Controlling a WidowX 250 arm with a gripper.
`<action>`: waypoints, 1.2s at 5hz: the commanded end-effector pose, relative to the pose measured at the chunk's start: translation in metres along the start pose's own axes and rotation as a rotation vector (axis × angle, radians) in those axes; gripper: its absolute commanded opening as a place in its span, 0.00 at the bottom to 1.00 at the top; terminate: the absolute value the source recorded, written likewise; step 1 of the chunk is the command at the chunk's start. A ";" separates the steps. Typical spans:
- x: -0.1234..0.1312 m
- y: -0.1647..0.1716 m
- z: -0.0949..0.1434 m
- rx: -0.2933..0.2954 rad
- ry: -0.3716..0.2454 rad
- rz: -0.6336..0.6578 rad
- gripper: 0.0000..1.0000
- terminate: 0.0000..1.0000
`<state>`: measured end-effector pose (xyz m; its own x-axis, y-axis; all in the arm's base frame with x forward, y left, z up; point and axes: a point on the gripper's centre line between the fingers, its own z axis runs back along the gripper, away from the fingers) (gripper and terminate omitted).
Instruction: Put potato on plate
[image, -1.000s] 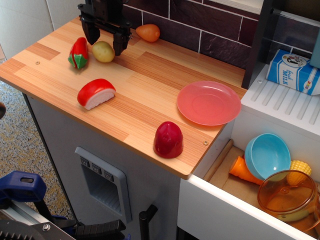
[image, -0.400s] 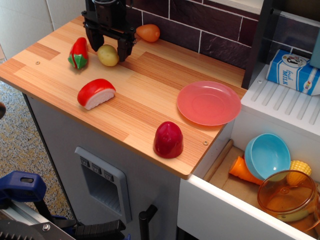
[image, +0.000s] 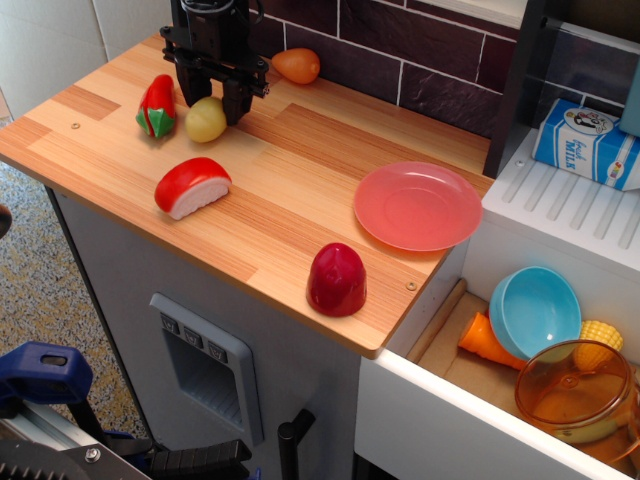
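The pale yellow potato (image: 205, 124) sits on the wooden counter at the back left. My black gripper (image: 212, 106) comes down on it from above. Its two fingers (image: 190, 94) press against the potato's upper sides, so it is shut on the potato. The potato still rests on the wood. The pink plate (image: 417, 205) lies flat and empty near the counter's right edge, far to the right of the gripper.
A red-and-green pepper (image: 157, 106) lies just left of the potato. An orange fruit (image: 297, 65) is by the brick wall. A red-and-white half-round toy (image: 192, 186) and a dark red toy (image: 337, 279) lie toward the front. A blue bowl (image: 533, 310), an orange pot (image: 577, 387) and a milk carton (image: 586, 143) are at the right.
The gripper came down around the potato and its fingers closed in on it. The potato shifted slightly toward the front left.
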<state>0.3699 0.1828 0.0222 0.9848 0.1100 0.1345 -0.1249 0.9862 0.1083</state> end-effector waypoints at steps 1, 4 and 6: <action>0.011 -0.008 0.036 0.047 -0.100 0.007 0.00 0.00; 0.003 -0.103 0.097 0.038 -0.094 -0.059 0.00 0.00; -0.021 -0.197 0.107 0.038 -0.085 -0.150 0.00 0.00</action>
<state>0.3576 -0.0355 0.0800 0.9843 -0.0739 0.1602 0.0501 0.9877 0.1484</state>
